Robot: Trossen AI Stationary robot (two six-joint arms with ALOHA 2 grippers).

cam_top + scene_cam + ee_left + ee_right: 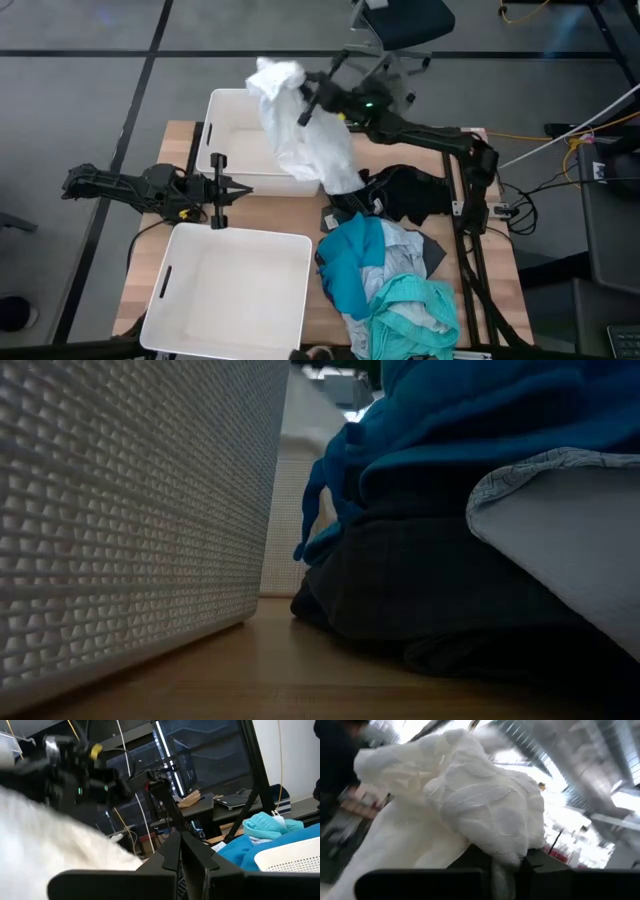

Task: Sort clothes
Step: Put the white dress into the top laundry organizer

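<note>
Now my right pincer (303,92), raised over the far bin (228,112), pinches a white garment (300,135) that hangs from it across the bin's right edge toward the table. Both that bin and the near bin (235,290) look bare inside, so I judge the sorting barely begun. Outward, the pile (390,275) of blue, teal, grey and black clothes waits at the table's right. My left pincer (217,190) idles between the bins, shut.

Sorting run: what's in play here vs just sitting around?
In play:
white garment, held up in right pincer over far bin
clothes pile
near bin

Sitting around:
left pincer, between the bins
office chair
</note>
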